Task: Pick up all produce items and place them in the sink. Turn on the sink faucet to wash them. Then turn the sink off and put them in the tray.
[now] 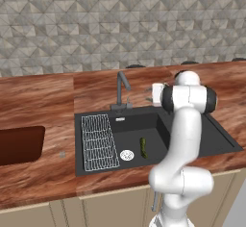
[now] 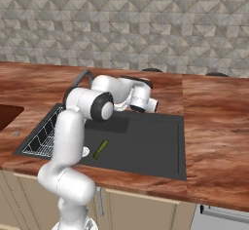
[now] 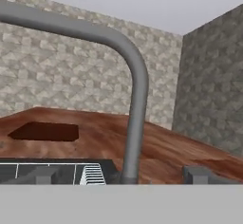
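Gripper jaws are wide apart, holding nothing, just right of the sink faucet. From the left base view I see the cucumber lying in the sink, below the faucet. From the right base view the arm hides most of the faucet. In the hand view the faucet stem stands right between my fingertips, and the tray sits far behind it. I think I should nudge the tap slowly.
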### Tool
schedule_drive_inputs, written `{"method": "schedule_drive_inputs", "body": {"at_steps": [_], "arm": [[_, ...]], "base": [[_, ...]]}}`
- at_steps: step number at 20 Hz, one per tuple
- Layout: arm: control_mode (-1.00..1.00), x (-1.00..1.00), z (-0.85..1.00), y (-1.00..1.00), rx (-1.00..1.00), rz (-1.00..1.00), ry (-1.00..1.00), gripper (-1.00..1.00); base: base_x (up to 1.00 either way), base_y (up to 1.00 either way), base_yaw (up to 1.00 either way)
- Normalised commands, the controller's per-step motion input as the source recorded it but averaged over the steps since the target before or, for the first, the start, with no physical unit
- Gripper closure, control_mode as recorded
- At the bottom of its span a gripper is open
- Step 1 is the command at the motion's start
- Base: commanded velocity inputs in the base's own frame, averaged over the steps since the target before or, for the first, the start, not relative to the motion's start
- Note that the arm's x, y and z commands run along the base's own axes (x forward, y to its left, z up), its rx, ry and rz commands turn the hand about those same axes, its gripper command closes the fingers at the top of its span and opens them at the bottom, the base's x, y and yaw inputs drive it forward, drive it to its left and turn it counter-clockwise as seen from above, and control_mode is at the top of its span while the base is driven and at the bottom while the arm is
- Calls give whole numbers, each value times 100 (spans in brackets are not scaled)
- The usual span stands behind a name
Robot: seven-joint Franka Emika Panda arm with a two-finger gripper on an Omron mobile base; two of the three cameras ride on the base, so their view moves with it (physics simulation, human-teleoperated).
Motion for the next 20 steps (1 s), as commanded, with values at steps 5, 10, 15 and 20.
{"method": "schedule_drive_inputs", "body": {"at_steps": [5, 10, 15, 20], "arm": [[-100, -62, 56, 0, -4, 0, -20, -100], [-100, -63, 61, 0, -3, 0, -17, -100], [-100, -67, 63, 0, -4, 0, -14, -100], [-100, -72, 57, 0, -3, 0, -9, -100]], "base": [[0, 0, 0], [0, 0, 0], [0, 0, 0], [0, 0, 0]]}}
